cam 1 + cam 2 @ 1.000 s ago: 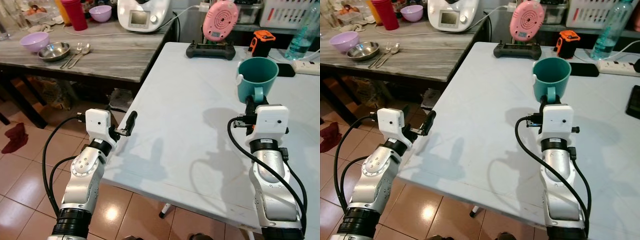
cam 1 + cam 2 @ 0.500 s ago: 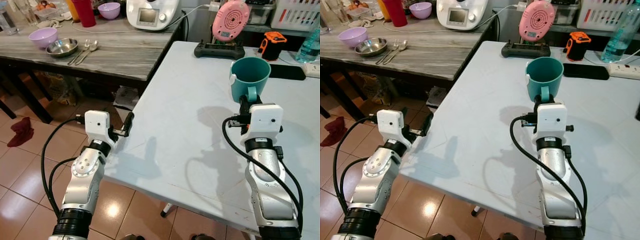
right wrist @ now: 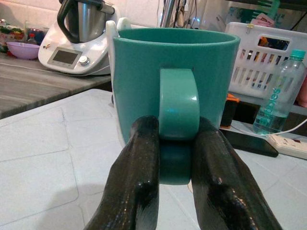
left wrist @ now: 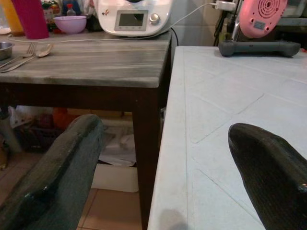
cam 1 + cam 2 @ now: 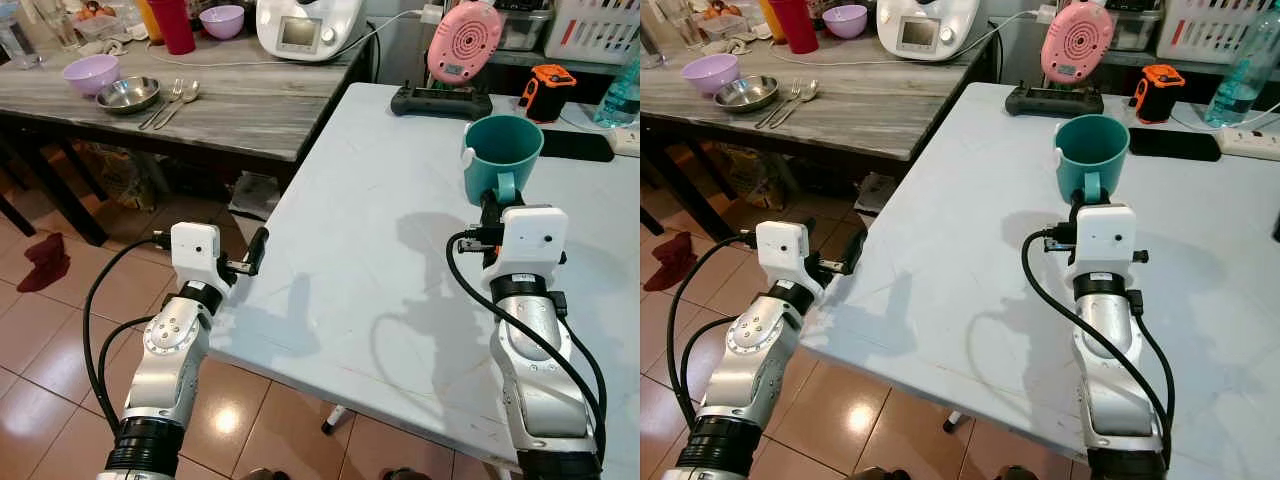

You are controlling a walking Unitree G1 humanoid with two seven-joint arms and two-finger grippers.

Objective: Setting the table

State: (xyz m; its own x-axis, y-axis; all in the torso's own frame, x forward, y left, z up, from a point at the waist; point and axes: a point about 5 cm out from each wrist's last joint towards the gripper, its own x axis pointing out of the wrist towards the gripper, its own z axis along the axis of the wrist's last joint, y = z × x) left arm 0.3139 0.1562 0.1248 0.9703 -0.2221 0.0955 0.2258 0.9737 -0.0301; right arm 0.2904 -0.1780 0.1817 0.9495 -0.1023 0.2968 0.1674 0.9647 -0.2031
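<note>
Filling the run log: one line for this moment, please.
right pincer: shut on teal mug handle, above white table | left pincer: open, empty, at table edge

My view has swung a little since a second ago, so the grey wooden table (image 5: 200, 100) shows more. My right gripper (image 3: 173, 143) has carried the green cup (image 5: 503, 155) a bit to the left over the white table (image 5: 380, 230).
</note>
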